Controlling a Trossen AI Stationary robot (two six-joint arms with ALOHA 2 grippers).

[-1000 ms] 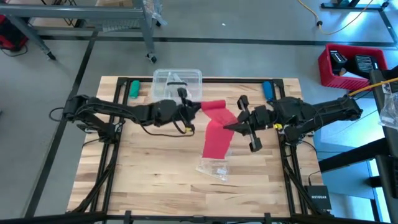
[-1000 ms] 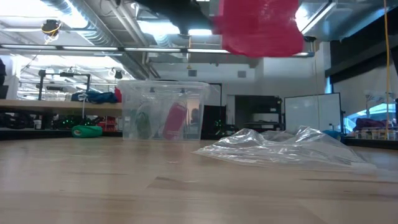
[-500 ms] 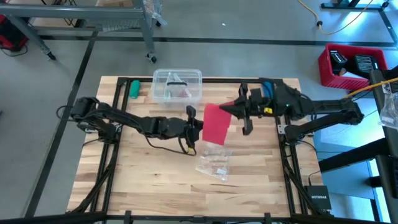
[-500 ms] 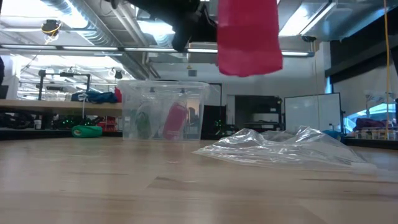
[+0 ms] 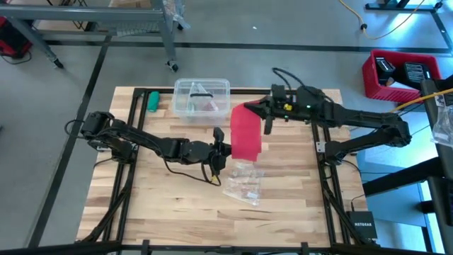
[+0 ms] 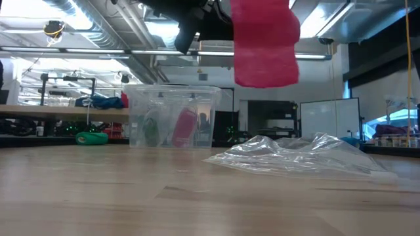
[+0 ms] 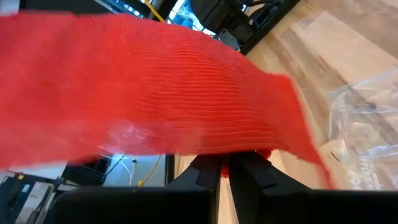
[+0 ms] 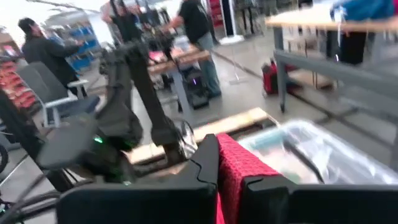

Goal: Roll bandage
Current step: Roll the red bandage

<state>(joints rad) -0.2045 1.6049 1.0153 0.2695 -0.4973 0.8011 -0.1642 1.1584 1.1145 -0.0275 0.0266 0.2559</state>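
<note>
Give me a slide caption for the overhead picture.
Both grippers, left and right, hold a red bandage above the table.

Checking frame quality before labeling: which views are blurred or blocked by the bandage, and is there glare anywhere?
Right wrist view: background with people is motion-smeared; only the red bandage at the right tool reads clearly. Left wrist view: bandage fills most of the frame, close and soft. Low view: ceiling lights glare; clear plastic wrapper shows highlights. High view: evenly lit, sharp.
</note>
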